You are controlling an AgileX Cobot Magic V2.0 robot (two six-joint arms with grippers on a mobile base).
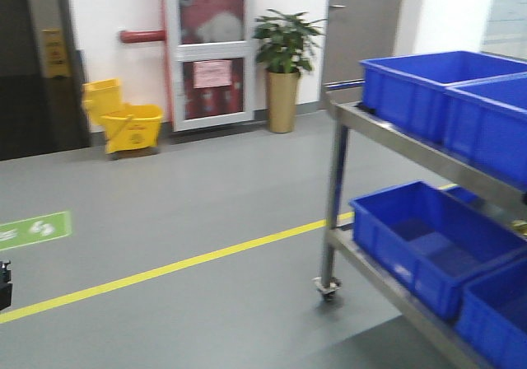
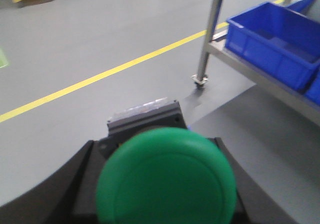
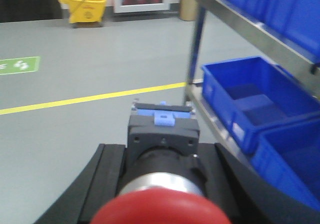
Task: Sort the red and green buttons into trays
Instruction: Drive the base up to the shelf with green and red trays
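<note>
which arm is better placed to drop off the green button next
Left: the left gripper is shut on the green button. The right gripper is already full with the red button.

I see grey floor crossed by a yellow line. Steel cart on the right, blue crates on both shelves. Yellow mop bucket and potted plant against the white far wall.
</note>
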